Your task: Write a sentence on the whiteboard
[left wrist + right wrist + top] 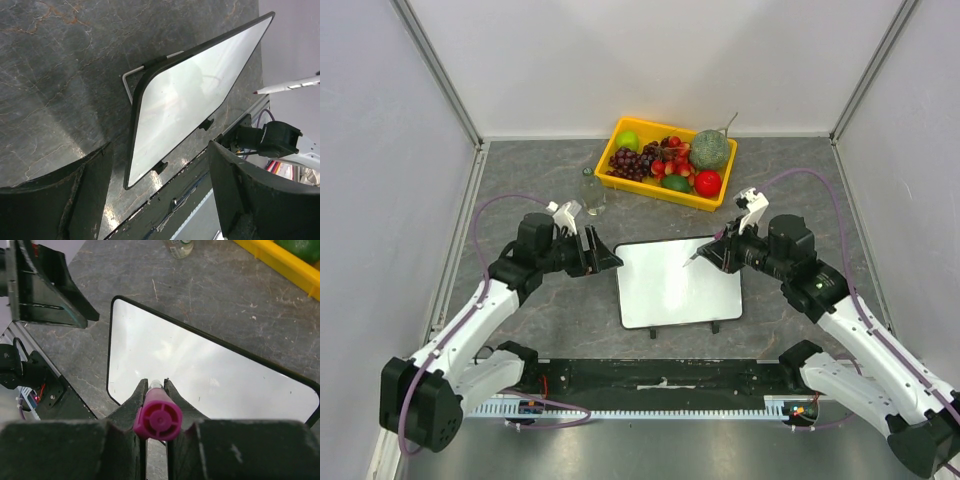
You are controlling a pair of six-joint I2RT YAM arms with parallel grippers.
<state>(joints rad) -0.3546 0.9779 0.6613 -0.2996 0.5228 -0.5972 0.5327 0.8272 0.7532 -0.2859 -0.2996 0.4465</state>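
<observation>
Beneath the marker [698, 254] in the right gripper [719, 244], the whiteboard [670, 292].

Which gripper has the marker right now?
The right gripper, shut on the magenta-ended marker over the whiteboard. The left gripper stands open and empty by the board's left edge.

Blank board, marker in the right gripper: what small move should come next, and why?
Likely lower the right gripper until the tip of its white marker with the magenta end touches the glossy white, black-rimmed whiteboard. The board shows no lettering, the marker is gripped, and its tip seems to hang well above the surface.
</observation>
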